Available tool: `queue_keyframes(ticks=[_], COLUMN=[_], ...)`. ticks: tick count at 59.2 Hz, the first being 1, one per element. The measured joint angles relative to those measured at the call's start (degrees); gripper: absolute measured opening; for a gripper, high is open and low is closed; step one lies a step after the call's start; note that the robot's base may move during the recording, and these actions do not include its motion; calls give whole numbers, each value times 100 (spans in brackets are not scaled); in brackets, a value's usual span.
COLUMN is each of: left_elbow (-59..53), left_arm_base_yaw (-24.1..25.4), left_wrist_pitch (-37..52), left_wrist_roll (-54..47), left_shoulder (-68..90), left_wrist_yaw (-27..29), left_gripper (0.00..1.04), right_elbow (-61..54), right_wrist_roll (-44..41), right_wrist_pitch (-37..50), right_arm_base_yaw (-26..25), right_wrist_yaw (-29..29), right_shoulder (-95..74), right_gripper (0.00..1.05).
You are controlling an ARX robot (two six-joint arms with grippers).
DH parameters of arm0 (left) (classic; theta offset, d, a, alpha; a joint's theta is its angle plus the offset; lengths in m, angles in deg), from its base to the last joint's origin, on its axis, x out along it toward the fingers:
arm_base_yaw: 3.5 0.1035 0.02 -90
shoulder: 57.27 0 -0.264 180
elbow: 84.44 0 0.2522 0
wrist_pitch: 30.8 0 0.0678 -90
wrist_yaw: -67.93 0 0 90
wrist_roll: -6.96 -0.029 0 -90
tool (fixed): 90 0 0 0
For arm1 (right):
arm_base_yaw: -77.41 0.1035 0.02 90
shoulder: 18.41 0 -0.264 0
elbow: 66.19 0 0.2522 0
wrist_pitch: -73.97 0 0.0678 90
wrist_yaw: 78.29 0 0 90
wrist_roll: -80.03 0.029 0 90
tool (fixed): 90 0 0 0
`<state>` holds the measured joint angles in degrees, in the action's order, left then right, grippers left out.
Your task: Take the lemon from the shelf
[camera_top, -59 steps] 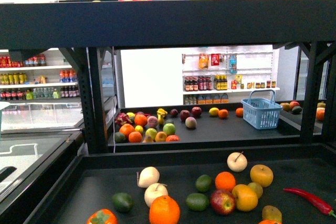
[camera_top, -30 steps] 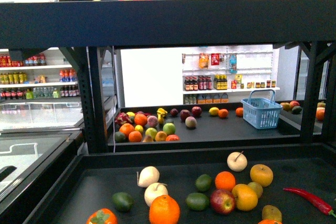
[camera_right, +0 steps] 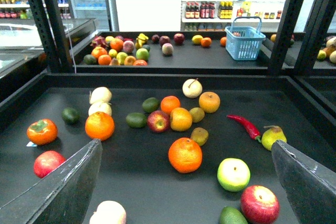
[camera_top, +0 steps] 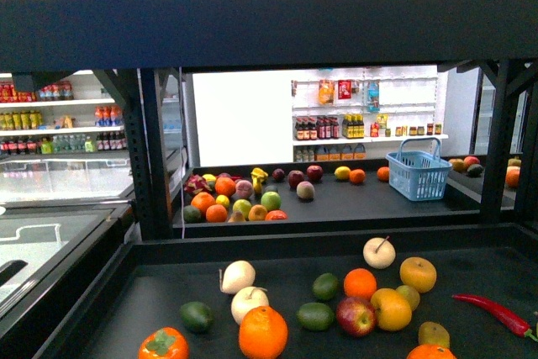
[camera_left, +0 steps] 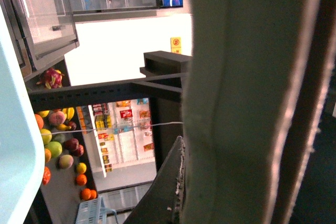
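On the shelf's near deck, the yellow fruit I took for the lemon lay at three o'clock of a red apple, touching it. My right gripper hung spread wide; my left's jaws I couldn't tell. I judged the approach barely begun: next, descend astride the lemon.

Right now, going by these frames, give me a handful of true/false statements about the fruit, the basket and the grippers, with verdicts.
1. The blue basket stands on the far deck of the shelf. True.
2. The red chili pepper lies inside the basket. False: it lies on the near deck, beside the pear.
3. The right gripper is open and holds nothing. True: both fingers stand wide apart above the fruit.
4. A lemon is already clamped in the left gripper. False: the left wrist view shows no fruit held, and its jaws cannot be made out.
5. The red apple touches the orange-yellow fruit. True.
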<state>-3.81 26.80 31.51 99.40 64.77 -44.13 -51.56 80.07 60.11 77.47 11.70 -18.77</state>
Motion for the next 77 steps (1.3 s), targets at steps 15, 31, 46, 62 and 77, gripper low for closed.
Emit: queue_keyframes(ticks=[15, 31, 46, 62, 77], left_elbow=[-17, -90, -310, -741, -1228], left_arm_base_yaw=[105, 225, 343, 601, 813], left_wrist_pitch=[-435, -1025, -1928, -3086, -5735], left_wrist_roll=[-269, -498, -848, -1423, -3292], left_shoulder=[-44, -444, -951, -1956, -3836], left_wrist_yaw=[37, -52, -243, -597, -391], left_gripper=[71, 96, 97, 97, 97], right_elbow=[0, 0, 0, 0, 0], right_wrist_roll=[0, 0, 0, 0, 0], right_wrist_pitch=[0, 0, 0, 0, 0], right_arm_base_yaw=[0, 0, 0, 0, 0], right_wrist_yaw=[0, -2, -2, -2, 0], right_shoulder=[2, 2, 2, 2, 2], right_gripper=[97, 97, 97, 97, 97])
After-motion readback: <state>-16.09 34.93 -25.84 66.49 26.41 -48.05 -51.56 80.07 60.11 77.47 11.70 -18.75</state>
